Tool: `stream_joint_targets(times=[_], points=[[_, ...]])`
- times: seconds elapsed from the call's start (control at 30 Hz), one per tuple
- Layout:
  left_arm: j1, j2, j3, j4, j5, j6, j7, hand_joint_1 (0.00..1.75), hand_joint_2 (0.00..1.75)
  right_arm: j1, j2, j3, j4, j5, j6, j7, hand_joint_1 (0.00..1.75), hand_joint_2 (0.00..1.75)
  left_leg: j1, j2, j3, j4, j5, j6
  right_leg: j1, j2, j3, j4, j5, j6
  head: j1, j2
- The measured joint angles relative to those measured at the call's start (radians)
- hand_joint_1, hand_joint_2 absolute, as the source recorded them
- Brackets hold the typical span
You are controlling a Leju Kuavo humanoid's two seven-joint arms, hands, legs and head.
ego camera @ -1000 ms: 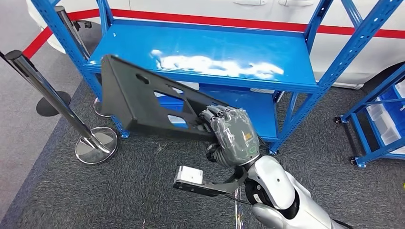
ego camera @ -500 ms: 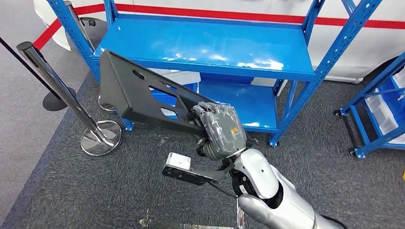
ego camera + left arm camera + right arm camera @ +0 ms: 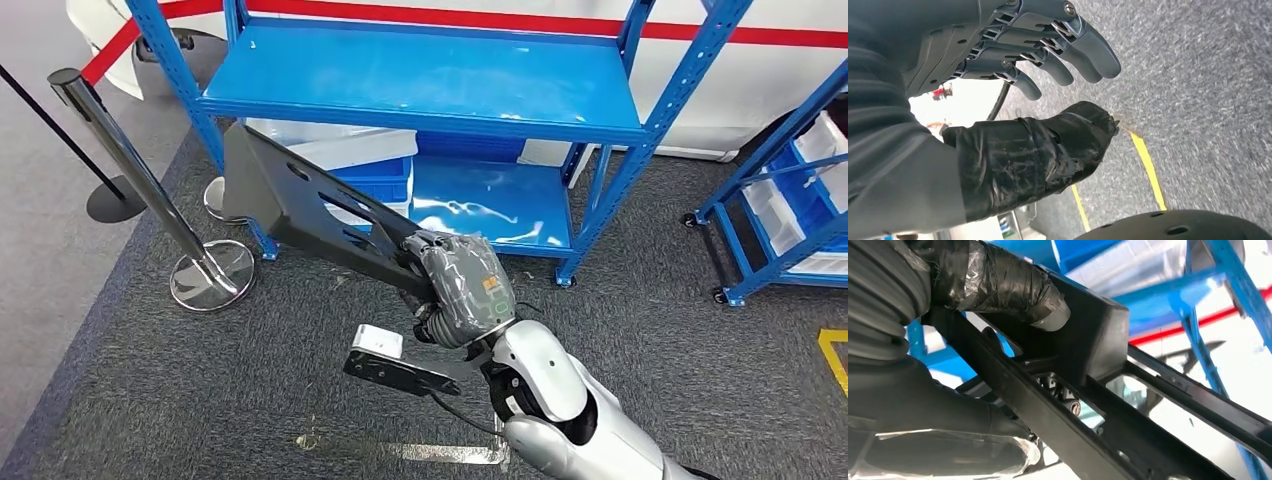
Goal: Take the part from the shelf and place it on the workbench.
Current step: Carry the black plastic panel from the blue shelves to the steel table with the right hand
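Robot's right hand [image 3: 462, 288] holds long black perforated plastic part [image 3: 300, 208] at one end, clear of blue steel shelf [image 3: 420, 80], just in front. Left hand [image 3: 1013, 100] hangs, fingers [image 3: 1068, 45] apart, holding nothing. Advice: keep part level w/ firm hold while turning toward table.

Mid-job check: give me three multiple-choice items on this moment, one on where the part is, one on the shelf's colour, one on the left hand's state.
1. Where is the black part?
A. lying on the top shelf board
B. held off the shelf by the right hand
C. flat on the carpet

2. What colour is the shelf?
A. blue
B. yellow
C. white

3. What is the left hand doing?
A. gripping the part
B. holding a bin
C. holding nothing, fingers apart

Answers: 1 B, the right hand grips its near end in front of the shelf; 2 A, boards and posts are blue; 3 C, the left wrist view shows it empty over carpet.
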Motion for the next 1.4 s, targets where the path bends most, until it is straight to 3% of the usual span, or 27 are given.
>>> stream_joint_targets(times=[0.07,0.13,0.23,0.27,0.3,0.33,0.4,0.47,0.53,0.6,0.63,0.7,0.77,0.8,0.83,0.9,0.93,0.97,1.03,1.1,1.13,1.17,1.23,1.27,1.3,1.37,1.4], points=[[0.001,0.0,0.0,0.0,0.002,0.003,0.001,0.0,1.75,0.002,-0.007,0.0,-0.015,-0.007,0.01,-0.001,1.75,1.75,0.0,0.016,-0.001,-0.01,0.02,-0.011,0.004,0.009,0.003,-0.037,0.003,-0.006,0.001,0.0],[0.001,0.0,0.002,0.001,0.007,0.005,0.002,0.0,1.75,0.007,-0.018,0.0,-0.028,-0.02,0.022,-0.004,1.75,1.75,0.001,0.009,-0.012,-0.003,0.0,-0.022,-0.002,0.023,-0.018,-0.044,0.03,-0.017,0.001,0.0],[0.002,0.001,0.005,0.001,0.014,0.005,0.004,0.0,1.75,0.012,-0.029,-0.001,-0.046,-0.038,0.032,-0.007,1.75,1.75,0.003,-0.022,-0.044,0.131,-0.145,-0.033,-0.007,0.044,-0.062,-0.042,0.069,-0.034,-0.006,0.0],[0.003,0.001,0.006,0.001,0.017,0.004,0.004,0.0,1.75,0.013,-0.032,-0.001,-0.051,-0.044,0.033,-0.008,1.75,1.75,0.004,-0.026,-0.051,0.194,-0.18,-0.035,-0.006,0.052,-0.08,-0.037,0.081,-0.036,-0.008,0.0],[0.002,0.002,0.008,0.001,0.019,0.003,0.005,0.0,1.75,0.014,-0.034,-0.001,-0.053,-0.048,0.033,-0.008,1.75,1.75,0.004,-0.028,-0.051,0.244,-0.19,-0.036,-0.005,0.061,-0.1,-0.032,0.092,-0.037,-0.007,0.0],[0.001,0.002,0.008,0.001,0.021,0.003,0.006,0.0,1.75,0.015,-0.036,-0.001,-0.054,-0.052,0.033,-0.008,1.75,1.75,0.004,-0.029,-0.04,0.268,-0.176,-0.036,-0.005,0.068,-0.12,-0.026,0.103,-0.036,-0.008,0.0],[-0.002,0.005,0.009,0.001,0.02,0.002,0.01,0.0,1.75,0.017,-0.039,-0.001,-0.055,-0.059,0.031,-0.007,1.75,1.75,0.004,-0.04,0.028,0.218,-0.119,-0.03,-0.005,0.086,-0.159,-0.013,0.125,-0.032,-0.008,0.0],[-0.004,0.011,0.009,0.001,0.018,0.002,0.014,0.0,1.75,0.017,-0.04,-0.001,-0.06,-0.062,0.029,-0.006,1.75,1.75,0.004,-0.082,0.137,0.072,-0.125,-0.018,-0.004,0.103,-0.188,-0.003,0.146,-0.025,-0.007,0.0],[-0.005,0.016,0.009,0.001,0.016,0.0,0.016,0.0,1.75,0.019,-0.041,-0.001,-0.064,-0.063,0.026,-0.004,1.75,1.75,0.001,-0.108,0.196,-0.025,-0.153,-0.011,-0.005,0.118,-0.198,-0.007,0.17,-0.015,-0.005,0.0],[-0.006,0.017,0.01,0.002,0.016,-0.002,0.017,0.0,1.75,0.02,-0.042,-0.001,-0.064,-0.065,0.019,-0.004,1.75,1.75,0.003,-0.09,0.187,-0.042,-0.137,-0.006,-0.005,0.132,-0.205,-0.019,0.192,-0.003,-0.005,0.0],[-0.007,0.019,0.01,0.002,0.017,-0.004,0.017,0.0,1.75,0.019,-0.042,-0.001,-0.062,-0.065,0.015,-0.005,1.75,1.75,0.006,-0.078,0.179,-0.048,-0.124,0.0,-0.004,0.124,-0.214,-0.013,0.179,0.002,-0.003,0.0],[-0.007,0.022,0.011,0.003,0.02,-0.006,0.017,0.0,1.75,0.014,-0.04,-0.001,-0.056,-0.066,0.008,-0.006,1.75,1.75,0.012,-0.05,0.153,-0.054,-0.096,0.013,-0.006,0.086,-0.24,0.056,0.09,0.011,0.004,0.0],[-0.006,0.025,0.011,0.003,0.021,-0.006,0.016,0.0,1.75,0.01,-0.037,-0.001,-0.05,-0.066,0.004,-0.006,1.75,1.75,0.012,-0.025,0.122,-0.052,-0.072,0.017,-0.014,0.056,-0.261,0.184,-0.008,0.024,0.009,0.0],[-0.006,0.026,0.012,0.003,0.021,-0.007,0.016,0.0,1.75,0.01,-0.035,-0.001,-0.047,-0.066,0.003,-0.007,1.75,1.75,0.012,-0.012,0.105,-0.048,-0.061,0.015,-0.02,0.051,-0.264,0.243,-0.019,0.031,0.009,0.0],[-0.006,0.026,0.012,0.003,0.022,-0.007,0.014,0.0,1.75,0.009,-0.033,-0.001,-0.044,-0.066,0.002,-0.007,1.75,1.75,0.014,0.001,0.088,-0.043,-0.051,0.012,-0.025,0.049,-0.258,0.28,-0.005,0.037,0.01,0.0],[-0.007,0.027,0.015,0.003,0.024,-0.007,0.011,0.0,1.75,0.005,-0.03,-0.001,-0.037,-0.066,0.002,-0.008,1.75,1.75,0.019,0.025,0.052,-0.029,-0.034,0.001,-0.036,0.038,-0.2,0.259,0.056,0.05,0.01,0.0],[-0.008,0.027,0.016,0.003,0.025,-0.007,0.009,0.0,1.75,0.0,-0.026,-0.001,-0.033,-0.066,0.002,-0.008,1.75,1.75,0.02,0.034,0.038,-0.022,-0.028,-0.005,-0.039,0.022,-0.147,0.203,0.065,0.055,0.011,0.0],[-0.008,0.026,0.016,0.003,0.026,-0.006,0.008,0.0,1.75,-0.008,-0.021,-0.001,-0.03,-0.066,0.002,-0.008,1.75,1.75,0.021,0.043,0.027,-0.015,-0.022,-0.013,-0.038,0.004,-0.086,0.125,0.052,0.057,0.012,0.0],[-0.009,0.025,0.017,0.003,0.025,-0.004,0.003,0.0,1.75,-0.023,-0.011,0.0,-0.026,-0.066,0.002,-0.008,1.75,1.75,0.02,0.06,0.015,-0.011,-0.005,-0.029,-0.029,-0.02,-0.011,0.005,0.008,0.047,0.011,0.0],[-0.008,0.023,0.017,0.003,0.024,-0.001,-0.002,0.0,1.75,-0.03,-0.007,0.0,-0.023,-0.066,0.003,-0.008,1.75,1.75,0.024,0.072,0.01,-0.018,0.013,-0.045,-0.022,-0.01,-0.013,-0.029,0.006,0.024,0.01,0.0],[-0.007,0.022,0.018,0.003,0.024,0.0,-0.004,0.0,1.75,-0.031,-0.007,0.0,-0.021,-0.066,0.005,-0.007,1.75,1.75,0.028,0.062,0.005,-0.014,0.003,-0.051,-0.022,-0.002,-0.024,-0.029,0.017,0.013,0.01,0.0],[-0.005,0.022,0.018,0.003,0.023,0.0,-0.006,0.0,1.75,-0.031,-0.007,0.0,-0.019,-0.065,0.007,-0.006,1.75,1.75,0.03,0.042,-0.004,0.005,-0.027,-0.055,-0.023,0.006,-0.035,-0.03,0.028,0.0,0.007,0.0],[-0.001,0.021,0.018,0.003,0.023,0.0,-0.009,0.0,1.75,-0.034,-0.006,0.0,-0.017,-0.064,0.012,-0.003,1.75,1.75,0.028,-0.009,-0.035,0.104,-0.124,-0.055,-0.02,0.025,-0.06,-0.03,0.048,-0.018,0.001,0.0],[0.002,0.021,0.018,0.003,0.023,0.0,-0.011,0.0,1.75,-0.034,-0.005,0.0,-0.017,-0.063,0.016,0.0,1.75,1.75,0.025,-0.022,-0.051,0.171,-0.165,-0.053,-0.015,0.036,-0.074,-0.029,0.058,-0.024,-0.001,0.0],[0.003,0.02,0.018,0.003,0.022,0.0,-0.013,0.0,1.75,-0.034,-0.005,0.0,-0.017,-0.063,0.021,0.002,1.75,1.75,0.022,-0.027,-0.062,0.229,-0.182,-0.049,-0.01,0.048,-0.087,-0.029,0.067,-0.028,-0.002,0.0],[0.002,0.018,0.018,0.003,0.017,0.001,-0.016,0.0,1.75,-0.034,-0.005,0.0,-0.017,-0.063,0.03,0.006,1.75,1.75,0.015,-0.031,-0.05,0.269,-0.144,-0.037,-0.001,0.073,-0.116,-0.024,0.087,-0.031,-0.002,0.0],[0.001,0.018,0.018,0.003,0.016,0.001,-0.018,0.0,1.75,-0.034,-0.005,0.0,-0.017,-0.064,0.034,0.006,1.75,1.75,0.01,-0.037,-0.02,0.239,-0.109,-0.028,0.003,0.086,-0.13,-0.021,0.097,-0.032,-0.002,0.0]])
